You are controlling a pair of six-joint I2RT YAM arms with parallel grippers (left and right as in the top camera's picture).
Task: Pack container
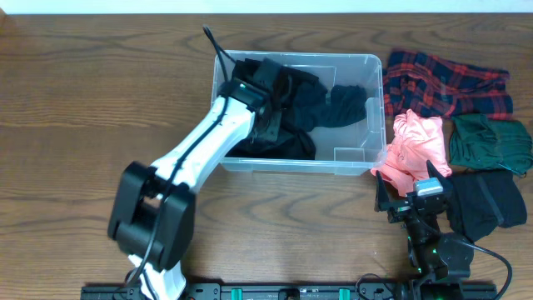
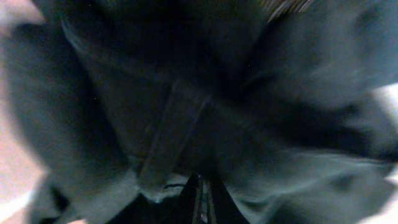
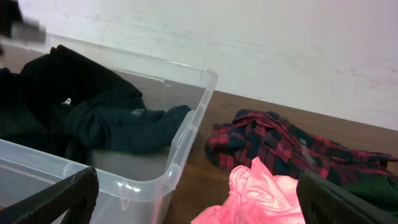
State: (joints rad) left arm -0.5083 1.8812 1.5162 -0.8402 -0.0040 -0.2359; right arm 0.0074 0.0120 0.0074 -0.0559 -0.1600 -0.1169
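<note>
The left gripper (image 1: 265,93) is shut, buried in the dark clothes (image 1: 337,107) inside the container (image 1: 364,165) at mid-table (pinching cloth or not, I cannot tell) — best tamp the heap low and flat, while the right gripper (image 1: 408,185) stands wide open, empty.

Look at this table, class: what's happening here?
The left gripper is shut, buried among black clothes inside the clear container. The right gripper hangs open near a pink garment. That, a red plaid garment, a green garment and a black garment lie on the table, not yet packed.
</note>
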